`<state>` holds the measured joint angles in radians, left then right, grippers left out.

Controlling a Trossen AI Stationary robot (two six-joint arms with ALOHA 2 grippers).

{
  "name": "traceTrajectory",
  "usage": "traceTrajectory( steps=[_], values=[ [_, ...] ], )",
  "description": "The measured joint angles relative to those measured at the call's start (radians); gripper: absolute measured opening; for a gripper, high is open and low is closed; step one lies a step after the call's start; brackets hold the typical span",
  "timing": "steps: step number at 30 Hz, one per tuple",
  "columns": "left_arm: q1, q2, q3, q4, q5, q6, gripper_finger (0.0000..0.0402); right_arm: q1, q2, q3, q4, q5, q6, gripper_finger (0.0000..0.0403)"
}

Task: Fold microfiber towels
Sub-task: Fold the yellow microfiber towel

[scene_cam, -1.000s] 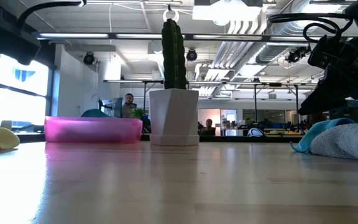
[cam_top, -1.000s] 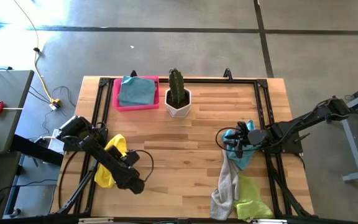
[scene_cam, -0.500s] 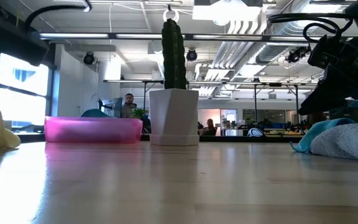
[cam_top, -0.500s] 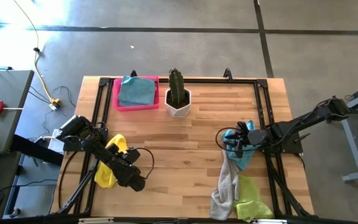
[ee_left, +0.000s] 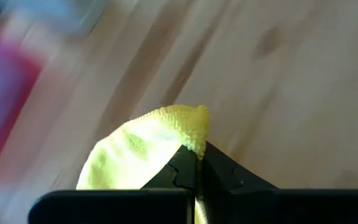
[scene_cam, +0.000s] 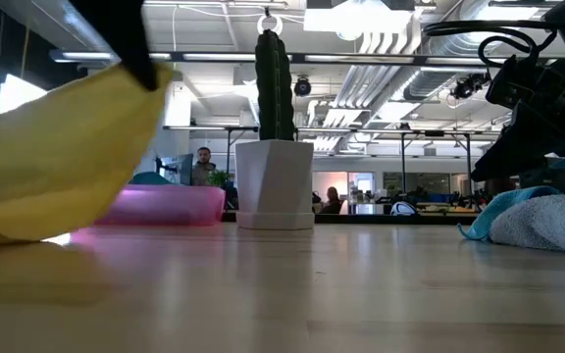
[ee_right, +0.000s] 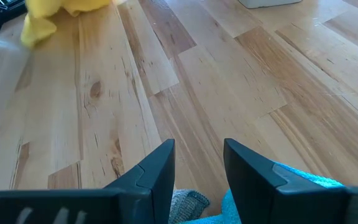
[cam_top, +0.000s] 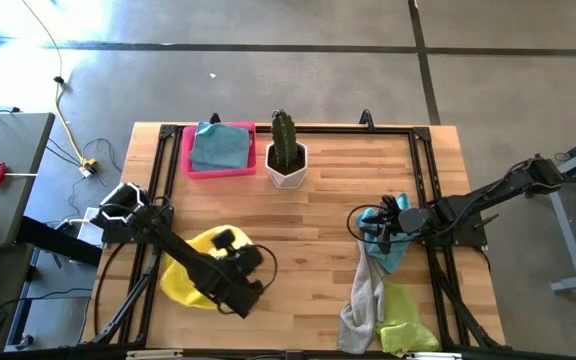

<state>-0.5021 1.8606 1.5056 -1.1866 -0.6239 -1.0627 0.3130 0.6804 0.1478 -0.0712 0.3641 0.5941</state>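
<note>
Yellow towel is clamped in the left tool, blurred by motion; right tool stands apart.

A bright yellow towel lay against the pale, streaked wood of the table, whose edges carried a black frame. A pink tray held a light blue towel. Beside it a dark green cactus stood in a white pot. On the right side, a blue towel, a grey towel and a lime green towel were heaped together. Both arms were dark, nearly black. The floor around was grey.
</note>
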Motion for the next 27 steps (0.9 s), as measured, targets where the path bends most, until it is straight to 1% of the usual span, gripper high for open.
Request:
traceTrajectory(
  steps=[3,5,8,11,14,18,20,23,27],
  values=[
    [0.019,0.0,0.028,0.19,-0.004,0.222,0.0,0.0,0.0,0.0,0.0,0.0,0.0,0.0128],
    [0.031,0.0,0.041,0.319,0.024,0.361,0.0,0.0,0.0,0.0,0.0,0.0,0.0,0.0128],
    [0.045,0.0,0.045,0.494,0.099,0.517,0.0,0.0,0.0,0.0,0.0,0.0,0.0,0.0128],
    [0.044,0.0,0.045,0.589,0.211,0.612,0.0,0.0,0.0,0.0,0.0,0.0,0.0,0.0128],
    [0.024,0.0,0.045,0.593,0.295,0.628,0.0,0.0,0.0,0.0,0.0,0.0,0.0,0.0128],
    [-0.007,0.0,0.045,0.549,0.298,0.599,0.0,0.0,0.0,0.0,0.0,0.003,0.0,0.0128],
    [-0.017,0.0,0.045,0.535,0.259,0.563,0.0,0.0,0.0,0.0,0.002,0.02,0.0,0.0128],
    [-0.019,0.0,0.045,0.5,0.171,0.52,0.0,0.0,0.0,0.0,0.021,0.029,0.0,0.0128],
    [0.001,0.0,0.045,0.471,0.067,0.516,0.0,0.0,0.0,0.0,0.061,0.029,0.026,0.0128]
  ],
)
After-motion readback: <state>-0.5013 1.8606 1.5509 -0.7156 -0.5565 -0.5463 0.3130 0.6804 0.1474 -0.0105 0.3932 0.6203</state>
